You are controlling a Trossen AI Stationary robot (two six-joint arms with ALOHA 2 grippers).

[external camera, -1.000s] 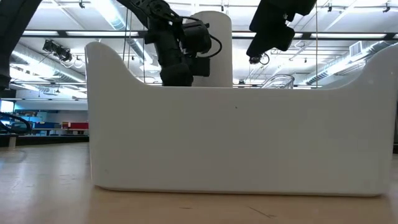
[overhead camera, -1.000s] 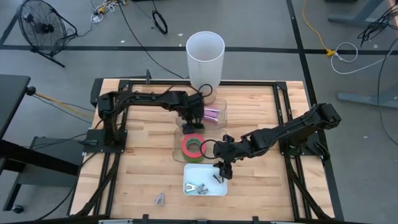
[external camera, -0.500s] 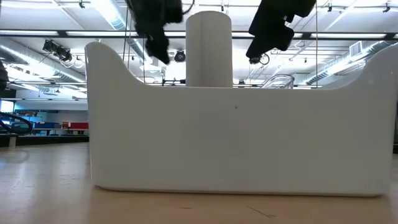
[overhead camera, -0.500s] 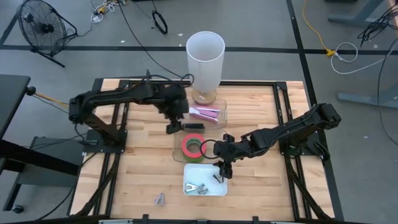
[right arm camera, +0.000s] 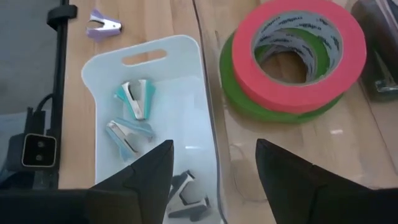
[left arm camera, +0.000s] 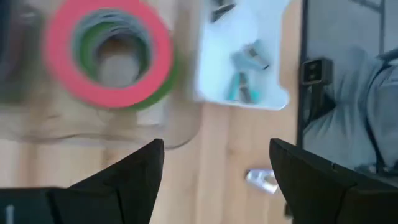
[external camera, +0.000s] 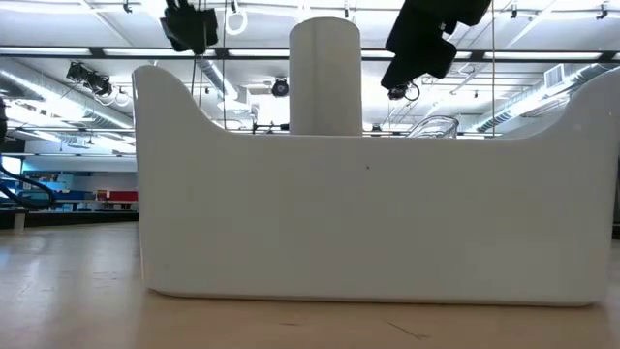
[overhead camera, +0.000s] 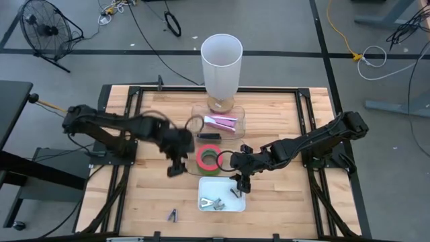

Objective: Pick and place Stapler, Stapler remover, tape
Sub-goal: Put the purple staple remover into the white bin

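With the pink stapler (overhead camera: 221, 122) already lying in the clear tray (overhead camera: 236, 132) at twelve o'clock, the left gripper (overhead camera: 176, 165), fingers apart and empty, heads toward the stray staple remover (overhead camera: 173, 215) at seven o'clock, needing a descent, while the right gripper (overhead camera: 239, 181) hovers parted over the white bin (overhead camera: 203, 200).

even overhead light, one arm smeared by motion

the counter (overhead camera: 282, 128) is lit brightly and evenly from above, with only soft, short shadows beneath the arms. in the high view the left arm is streaked with motion blur around its end effector (overhead camera: 176, 168), while the right arm looks crisp. the left wrist view is blurred throughout; the tape rolls (left arm camera: 109, 56) and white tray (left arm camera: 245, 93) look smeared. the right wrist view is sharp, with faint glare on the clear tray. the low view is backlit by ceiling strip lights (external camera: 184, 29), leaving both arms as dark silhouettes.
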